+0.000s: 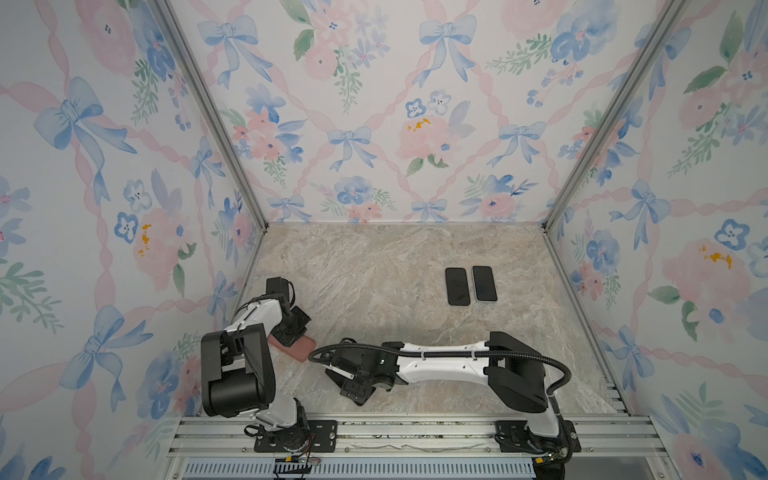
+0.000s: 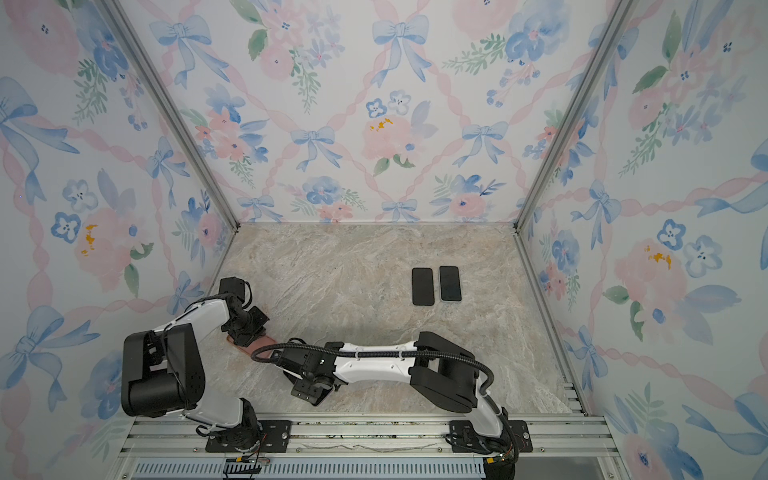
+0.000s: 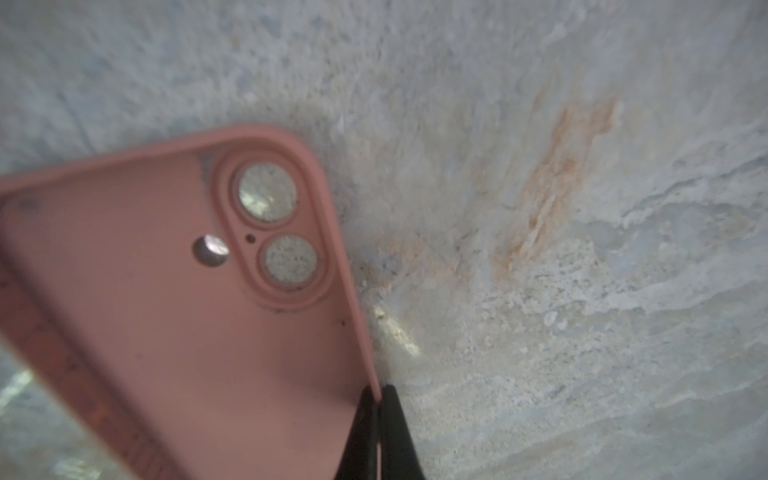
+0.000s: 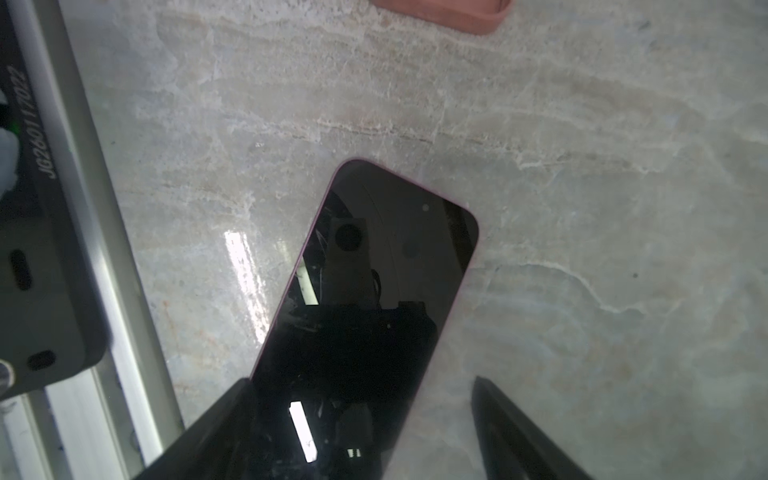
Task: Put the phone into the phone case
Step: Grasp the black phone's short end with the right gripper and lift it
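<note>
One marble-patterned table [image 1: 395, 257] carries everything. Two arms work over its near half: the left arm [image 1: 257, 316] folds down by the left edge, and the right arm [image 1: 440, 361] stretches across toward the middle.

The phone case [image 3: 166, 311] is a matte salmon-pink shell with rounded corners. A raised oval ring on it surrounds two round lens holes, with a smaller hole beside them, and marble shows through all three. In both top views it lies near the table's left edge, partly hidden under the left gripper [image 3: 379, 401], whose two black fingers are pinched tight on the case's side wall.

The phone [image 4: 386, 270] is black glass with a thin pink rim. It lies screen up on the marble near the aluminium front rail [image 4: 104, 249], apart from the case, and its glass mirrors the wrist above. The right gripper [image 4: 361, 379] stands spread wide over its lower end, with one finger [image 4: 224, 419] at the phone's long edge and the other clear of it over bare marble.

Farther back, a dark handset [image 1: 457, 286] and a second dark handset [image 1: 484, 283] lie side by side, just apart
</note>
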Controlling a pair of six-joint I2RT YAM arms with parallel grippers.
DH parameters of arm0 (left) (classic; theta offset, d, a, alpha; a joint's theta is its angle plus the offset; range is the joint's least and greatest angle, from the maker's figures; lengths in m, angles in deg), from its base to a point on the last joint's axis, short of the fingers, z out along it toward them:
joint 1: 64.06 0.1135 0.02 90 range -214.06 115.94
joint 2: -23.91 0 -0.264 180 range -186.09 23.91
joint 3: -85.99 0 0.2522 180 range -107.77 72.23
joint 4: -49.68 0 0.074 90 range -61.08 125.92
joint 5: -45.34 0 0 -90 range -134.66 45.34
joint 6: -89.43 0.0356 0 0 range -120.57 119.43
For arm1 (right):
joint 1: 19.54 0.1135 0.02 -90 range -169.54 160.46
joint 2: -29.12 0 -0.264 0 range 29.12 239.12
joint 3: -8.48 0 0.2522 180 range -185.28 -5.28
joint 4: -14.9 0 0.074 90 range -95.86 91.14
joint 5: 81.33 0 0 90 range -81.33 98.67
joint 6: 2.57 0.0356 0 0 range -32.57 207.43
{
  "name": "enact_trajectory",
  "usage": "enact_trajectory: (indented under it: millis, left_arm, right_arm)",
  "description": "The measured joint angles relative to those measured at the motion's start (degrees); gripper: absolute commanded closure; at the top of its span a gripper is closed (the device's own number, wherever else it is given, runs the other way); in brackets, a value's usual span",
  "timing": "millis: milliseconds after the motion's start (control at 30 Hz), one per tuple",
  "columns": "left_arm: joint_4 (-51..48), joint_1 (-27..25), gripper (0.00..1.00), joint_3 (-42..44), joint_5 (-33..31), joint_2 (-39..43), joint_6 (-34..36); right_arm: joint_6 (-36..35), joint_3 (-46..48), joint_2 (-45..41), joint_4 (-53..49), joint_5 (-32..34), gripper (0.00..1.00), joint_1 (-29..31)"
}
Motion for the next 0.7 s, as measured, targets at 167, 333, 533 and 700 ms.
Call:
enact_trajectory:
  millis: [167, 333, 533, 700]
  left_arm:
    - [0.11, -0.11, 0.96, 0.02, 0.07, -0.02, 0.22]
    - [0.22, -0.31, 0.95, 0.0, 0.2, -0.04, 0.28]
    - [0.28, -0.39, 0.95, -0.04, 0.26, -0.15, 0.44]
    - [0.28, -0.39, 0.94, -0.04, 0.37, -0.15, 0.44]
  right_arm:
    - [1.66, -1.75, 1.03, -2.1, -2.56, 0.04, -0.61]
    - [2.25, -4.81, 4.44, -5.42, -4.28, 0.01, -0.63]
    - [2.95, -9.44, 8.44, -9.33, -6.12, 0.02, -0.68]
    - [3.63, -12.57, 10.14, -11.78, -5.57, 0.09, -0.74]
